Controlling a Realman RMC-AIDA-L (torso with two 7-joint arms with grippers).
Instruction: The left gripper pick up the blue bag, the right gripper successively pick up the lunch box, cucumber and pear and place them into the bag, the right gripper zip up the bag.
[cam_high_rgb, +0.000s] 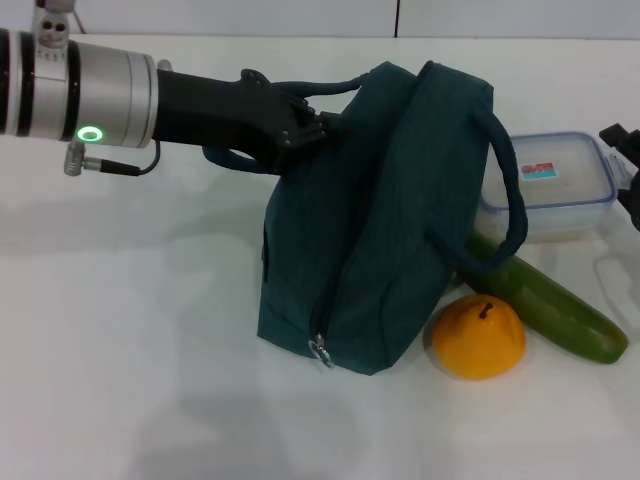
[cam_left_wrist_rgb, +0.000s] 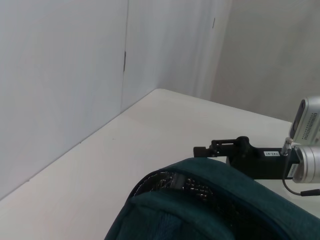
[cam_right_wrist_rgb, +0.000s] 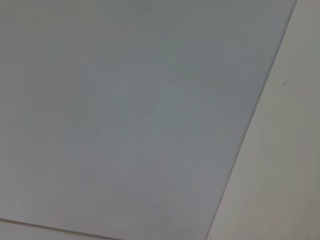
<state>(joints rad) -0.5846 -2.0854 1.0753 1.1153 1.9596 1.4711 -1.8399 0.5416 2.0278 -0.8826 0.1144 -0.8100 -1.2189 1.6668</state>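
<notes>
The left gripper (cam_high_rgb: 300, 130) is clamped on the bag's side fabric, holding it upright, while the lunch box (cam_high_rgb: 550, 185) lies just right of the bag, nearest the right gripper (cam_high_rgb: 625, 165), whose fingers are unreadable.

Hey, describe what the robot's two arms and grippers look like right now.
The left gripper is a black claw on a black forearm, behind it a ribbed silver cuff with a glowing green ring light and a thin black cable. The right gripper is black too, with a small white label on its forearm and a silver cuff.
</notes>
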